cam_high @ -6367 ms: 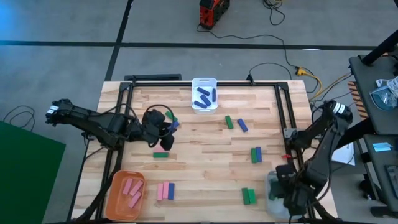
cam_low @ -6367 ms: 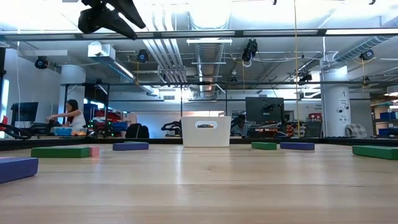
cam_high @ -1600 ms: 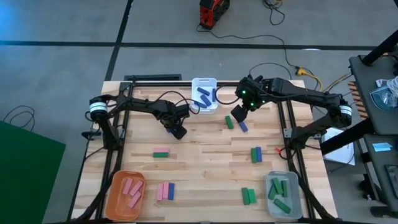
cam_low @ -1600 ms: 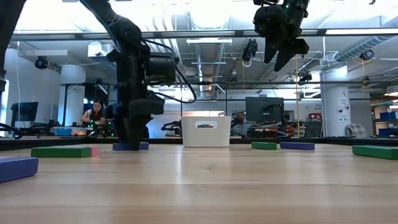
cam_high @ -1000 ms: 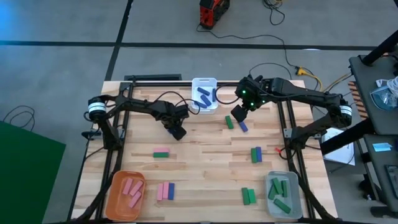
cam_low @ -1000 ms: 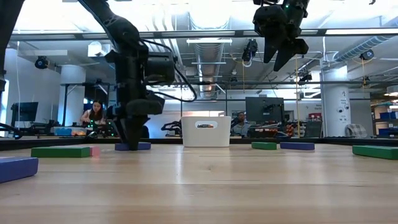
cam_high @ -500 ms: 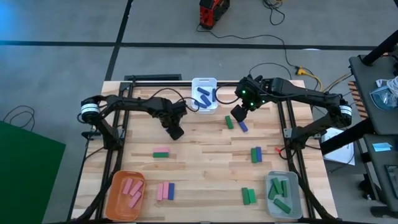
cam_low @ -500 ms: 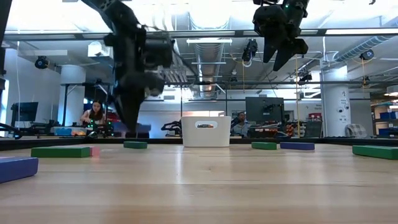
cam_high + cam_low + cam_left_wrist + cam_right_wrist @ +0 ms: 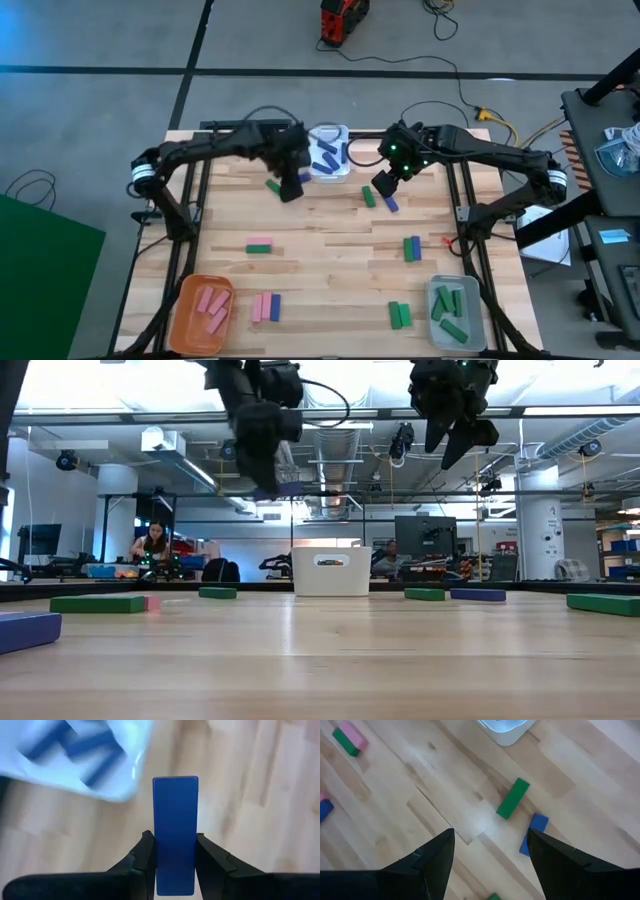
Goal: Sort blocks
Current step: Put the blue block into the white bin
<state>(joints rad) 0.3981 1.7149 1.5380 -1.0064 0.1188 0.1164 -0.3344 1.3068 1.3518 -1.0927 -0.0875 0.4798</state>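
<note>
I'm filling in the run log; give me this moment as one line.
left claw: shut on blue block, beside white bin | right claw: open, above green block

We see a grey concrete floor (image 9: 110, 100) crossed by a dark line around the wooden table (image 9: 330, 255). Beyond it, ceiling pipes (image 9: 330, 445), white columns (image 9: 545, 525), monitors (image 9: 425, 535) and a seated person (image 9: 152, 545).
</note>
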